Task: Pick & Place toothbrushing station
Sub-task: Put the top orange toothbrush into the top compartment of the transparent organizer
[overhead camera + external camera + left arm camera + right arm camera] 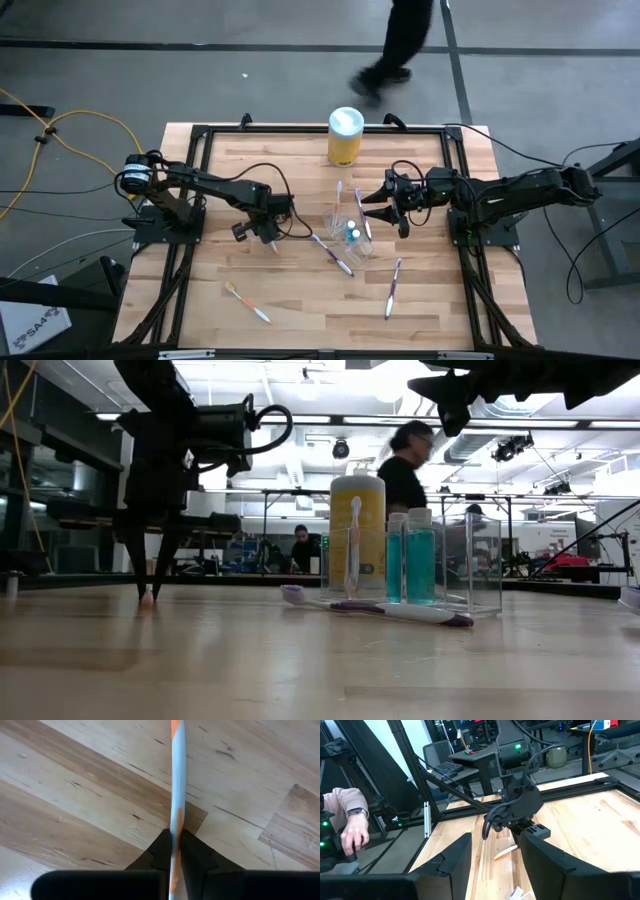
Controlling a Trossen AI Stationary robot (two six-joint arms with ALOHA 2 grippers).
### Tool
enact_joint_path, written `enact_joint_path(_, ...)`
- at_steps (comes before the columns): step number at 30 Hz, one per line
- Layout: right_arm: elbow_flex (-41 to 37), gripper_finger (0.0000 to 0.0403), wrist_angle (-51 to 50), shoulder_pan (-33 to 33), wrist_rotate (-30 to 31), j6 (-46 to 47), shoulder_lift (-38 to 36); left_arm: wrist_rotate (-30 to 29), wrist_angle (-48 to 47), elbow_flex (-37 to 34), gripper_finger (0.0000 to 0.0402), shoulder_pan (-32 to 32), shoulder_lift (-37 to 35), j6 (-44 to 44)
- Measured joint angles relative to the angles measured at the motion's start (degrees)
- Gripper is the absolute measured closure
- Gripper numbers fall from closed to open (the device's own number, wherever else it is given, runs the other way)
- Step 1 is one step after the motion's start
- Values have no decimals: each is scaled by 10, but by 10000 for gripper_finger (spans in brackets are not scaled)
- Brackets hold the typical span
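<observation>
My left gripper (pixel 268 237) stands left of the table's middle, pointing down, shut on an orange-and-white toothbrush (pixel 176 795). Its fingertips reach the tabletop in the low view (pixel 148 596). My right gripper (pixel 368 207) is open and empty, raised just right of the clear cup (pixel 340 218). A blue tube (pixel 352 235) stands upright beside the cup, and a white toothbrush (pixel 354 545) stands upright in it. A purple toothbrush (pixel 335 255) lies flat on the table in front of them. My left gripper pinches the toothbrush's handle (pixel 175 827) between its two fingertips. The fingers come from above, pointing down, and lie across the handle. The brush runs on past the fingers close along the tabletop. Whether it rests on the wood, I cannot tell.
A yellow canister with a white lid (pixel 345 137) stands at the far edge. Another purple toothbrush (pixel 392 285) lies near right, and an orange one (pixel 247 300) near left. A person walks beyond the far edge (pixel 395 45). A person's hand (pixel 352 827) shows off the table.
</observation>
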Motion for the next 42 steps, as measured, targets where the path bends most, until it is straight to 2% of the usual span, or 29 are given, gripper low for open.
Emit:
enact_joint_path(11,0,243,0,0,0,0,0,10,2,0,397,-22,0,-3)
enact_joint_path(22,0,243,0,0,0,0,0,-79,-33,28,398,-68,-19,-4)
enact_joint_path(31,0,243,-4,0,2,16,0,-208,-40,72,399,-139,-48,-4)
enact_joint_path(38,0,243,3,0,4,61,0,-383,-39,119,399,-211,-52,33)
enact_joint_path(42,0,243,3,0,1,95,0,-481,12,132,399,-255,-52,96)
